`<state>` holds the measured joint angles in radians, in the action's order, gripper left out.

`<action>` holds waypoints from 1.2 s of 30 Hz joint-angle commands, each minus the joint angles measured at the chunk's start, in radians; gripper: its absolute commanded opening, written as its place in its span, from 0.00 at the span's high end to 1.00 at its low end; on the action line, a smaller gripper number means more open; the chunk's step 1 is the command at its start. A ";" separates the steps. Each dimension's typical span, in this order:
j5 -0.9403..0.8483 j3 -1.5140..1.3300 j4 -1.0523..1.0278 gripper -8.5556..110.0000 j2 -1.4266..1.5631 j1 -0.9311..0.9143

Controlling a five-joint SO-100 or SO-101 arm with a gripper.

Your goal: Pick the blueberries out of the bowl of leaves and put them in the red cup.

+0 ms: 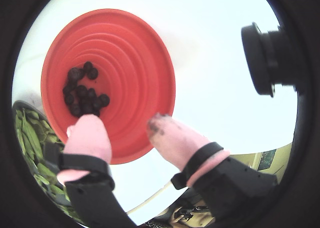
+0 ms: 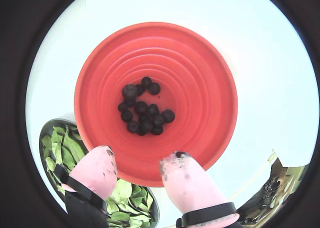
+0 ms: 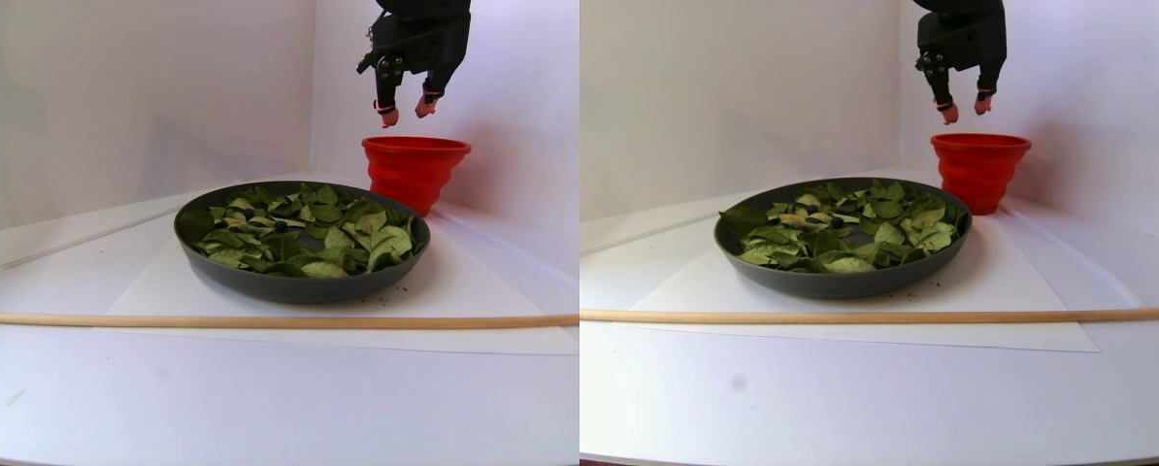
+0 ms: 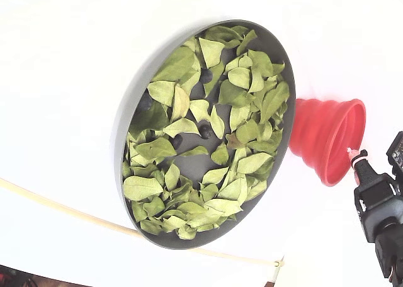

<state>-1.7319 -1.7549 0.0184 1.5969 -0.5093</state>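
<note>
Overhead-ish, in a wrist view the gripper hangs above the red cup, pink fingertips spread apart w/ nothing between them; a cluster of blueberries sits in the cup's bottom, and leaves show at lower left. In another wrist view, same: gripper released, approx a dozen blueberries in the red cup, the bowl w/ leaves touching or just beside the cup's rim. Stereo pair view: gripper above the red cup, clear of its rim; bowl of leaves in front, a wooden stick nearer the camera. Fixed view: a few blueberries lie among leaves in the bowl; red cup just beside it.
</note>
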 commanded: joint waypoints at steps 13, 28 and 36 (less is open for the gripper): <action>0.054 -0.040 -0.101 0.79 0.225 0.055; 0.098 -0.098 -0.181 0.79 0.275 0.132; 0.110 -0.135 -0.198 0.79 0.291 0.161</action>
<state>-1.6291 -1.9021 -0.1779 1.7687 -0.3497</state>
